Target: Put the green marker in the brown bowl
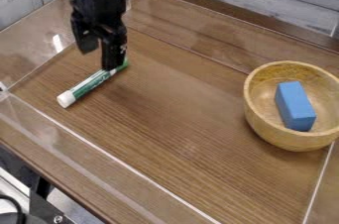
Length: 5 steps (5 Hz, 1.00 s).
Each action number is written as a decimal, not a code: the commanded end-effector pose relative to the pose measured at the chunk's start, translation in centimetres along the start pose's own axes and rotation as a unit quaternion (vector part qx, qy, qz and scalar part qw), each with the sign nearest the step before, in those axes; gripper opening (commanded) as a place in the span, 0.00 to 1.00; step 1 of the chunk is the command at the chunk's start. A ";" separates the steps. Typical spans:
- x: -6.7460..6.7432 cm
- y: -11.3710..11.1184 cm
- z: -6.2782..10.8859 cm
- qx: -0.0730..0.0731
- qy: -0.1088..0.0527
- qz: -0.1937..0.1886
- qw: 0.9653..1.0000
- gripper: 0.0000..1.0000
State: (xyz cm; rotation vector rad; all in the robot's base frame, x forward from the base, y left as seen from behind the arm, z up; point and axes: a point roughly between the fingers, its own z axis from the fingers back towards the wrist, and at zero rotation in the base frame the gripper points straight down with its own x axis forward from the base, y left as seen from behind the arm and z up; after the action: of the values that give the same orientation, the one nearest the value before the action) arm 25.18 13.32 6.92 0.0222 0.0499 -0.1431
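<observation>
Fingers (pixel 99 52) spread above green marker (pixel 93 83) near left wall, brown bowl (pixel 260 117) far right.

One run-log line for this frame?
phase: approach | gripper: open, above green marker cap end, not gripping | brown bowl: holds blue block | marker on table

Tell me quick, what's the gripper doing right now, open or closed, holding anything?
Gripper: open, holding nothing, poised just above the cap end of the green marker.
</observation>
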 end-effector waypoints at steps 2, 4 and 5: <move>0.2 1.7 -1.5 0.004 -0.020 0.015 1.000 1.00; 0.2 2.6 -3.2 -0.011 -0.027 0.015 0.999 1.00; 0.3 2.9 -3.3 -0.016 -0.030 0.013 0.999 1.00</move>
State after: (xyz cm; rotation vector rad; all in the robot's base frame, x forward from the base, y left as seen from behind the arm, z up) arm 25.02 15.33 2.28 -0.0470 0.0379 -0.1273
